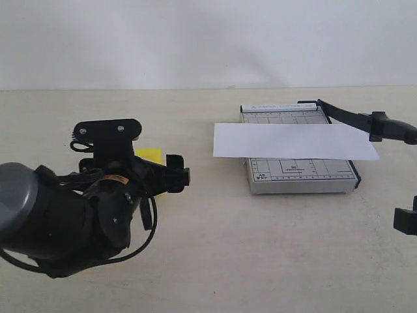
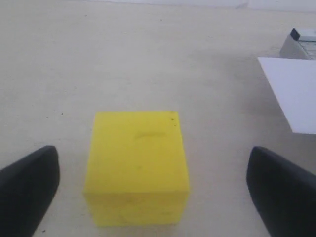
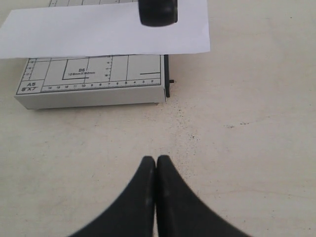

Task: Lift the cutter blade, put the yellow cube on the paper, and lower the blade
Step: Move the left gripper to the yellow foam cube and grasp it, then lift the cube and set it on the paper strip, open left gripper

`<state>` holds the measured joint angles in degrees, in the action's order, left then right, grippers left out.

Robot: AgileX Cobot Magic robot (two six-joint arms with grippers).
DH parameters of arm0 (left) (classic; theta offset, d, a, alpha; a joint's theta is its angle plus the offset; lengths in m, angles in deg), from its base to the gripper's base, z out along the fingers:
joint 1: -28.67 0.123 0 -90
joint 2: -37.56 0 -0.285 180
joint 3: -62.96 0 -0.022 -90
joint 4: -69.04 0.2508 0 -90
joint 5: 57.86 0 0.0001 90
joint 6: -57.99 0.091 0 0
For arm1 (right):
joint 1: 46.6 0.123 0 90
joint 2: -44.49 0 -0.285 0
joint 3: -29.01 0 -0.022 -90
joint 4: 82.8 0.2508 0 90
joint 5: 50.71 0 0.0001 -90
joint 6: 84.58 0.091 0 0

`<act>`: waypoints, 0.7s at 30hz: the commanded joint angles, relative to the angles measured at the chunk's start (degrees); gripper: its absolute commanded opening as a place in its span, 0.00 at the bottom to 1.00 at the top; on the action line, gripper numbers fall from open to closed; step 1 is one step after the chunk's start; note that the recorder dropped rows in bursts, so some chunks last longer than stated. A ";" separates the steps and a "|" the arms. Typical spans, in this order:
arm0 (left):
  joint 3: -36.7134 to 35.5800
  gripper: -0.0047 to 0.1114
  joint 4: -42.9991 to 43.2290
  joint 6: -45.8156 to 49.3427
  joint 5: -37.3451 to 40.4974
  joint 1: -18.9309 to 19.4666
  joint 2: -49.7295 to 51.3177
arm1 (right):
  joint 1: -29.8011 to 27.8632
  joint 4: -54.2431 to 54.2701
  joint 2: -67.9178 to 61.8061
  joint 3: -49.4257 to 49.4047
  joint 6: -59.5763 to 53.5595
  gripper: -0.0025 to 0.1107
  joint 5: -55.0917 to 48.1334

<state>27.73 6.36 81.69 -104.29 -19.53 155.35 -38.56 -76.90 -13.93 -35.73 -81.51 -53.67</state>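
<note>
The yellow cube (image 2: pixel 137 163) sits on the table between the fingers (image 2: pixel 29 190) of my left gripper (image 2: pixel 152 170), which is open and touches neither side of it. In the exterior view the cube (image 1: pixel 150 155) peeks out behind my left gripper (image 1: pixel 166 171). The paper (image 1: pixel 293 140) lies across the grey cutter board (image 1: pixel 303 175). The cutter blade (image 1: pixel 355 119) stands raised, its handle end (image 3: pixel 158 12) hanging above the paper (image 3: pixel 98 27). My right gripper (image 3: pixel 156 162) is shut on nothing, low over the table in front of the board's (image 3: pixel 89 91) corner.
My left arm's bulky black body (image 1: pixel 58 215) fills the near left of the exterior view. Only a piece of my right gripper (image 1: pixel 405 220) shows at that view's right edge. A pale wall runs behind the beige table (image 1: pixel 260 248).
</note>
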 commanded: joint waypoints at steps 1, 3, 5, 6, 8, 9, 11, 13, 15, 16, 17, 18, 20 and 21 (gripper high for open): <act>2.59 0.86 0.53 0.57 1.48 1.60 3.21 | -0.03 -0.19 0.27 0.28 -0.19 0.02 -0.09; 3.98 0.86 1.14 0.83 2.91 2.81 4.07 | -0.03 -0.19 0.27 0.28 -0.19 0.02 -0.09; 5.10 0.86 1.62 1.82 3.45 3.81 4.07 | -0.03 -0.19 0.27 0.28 -0.19 0.02 -0.09; 5.49 0.86 2.18 2.37 3.44 4.18 4.07 | -0.03 -0.19 0.27 0.28 -0.19 0.02 -0.09; 6.33 0.86 2.30 4.11 3.60 5.06 4.07 | -0.03 -0.19 0.27 0.28 -0.19 0.02 -0.09; 6.60 0.86 2.30 4.74 3.98 5.33 4.07 | -0.03 -0.19 0.27 0.28 -0.19 0.02 -0.09; 7.45 0.86 2.30 6.49 7.48 6.47 4.07 | -0.03 -0.19 0.27 0.28 -0.19 0.02 -0.09; 8.62 0.86 2.30 7.73 12.77 7.80 4.55 | -0.03 -0.19 0.27 0.28 -0.19 0.02 -0.09; 9.80 0.86 2.30 8.99 19.57 9.47 5.08 | -0.03 -0.19 0.27 0.28 -0.19 0.02 -0.09; 10.43 0.86 2.30 9.38 22.84 10.19 5.19 | -0.03 -0.19 0.27 0.28 -0.19 0.02 -0.09; 11.01 0.86 2.30 9.38 25.48 10.80 5.32 | -0.03 -0.19 0.27 0.28 -0.19 0.02 -0.09; 11.47 0.86 2.30 9.43 27.03 11.21 5.32 | -0.03 -0.19 0.27 0.28 -0.19 0.02 -0.09; 11.97 0.84 2.30 9.54 28.26 11.82 5.32 | -0.03 -0.19 0.27 0.28 -0.19 0.02 -0.09; 12.19 0.81 2.30 9.54 28.26 11.98 5.32 | -0.03 -0.19 0.27 0.28 -0.19 0.02 -0.09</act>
<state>39.04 8.36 90.61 -78.42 -8.21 160.59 -38.56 -76.90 -13.93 -35.73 -81.51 -53.93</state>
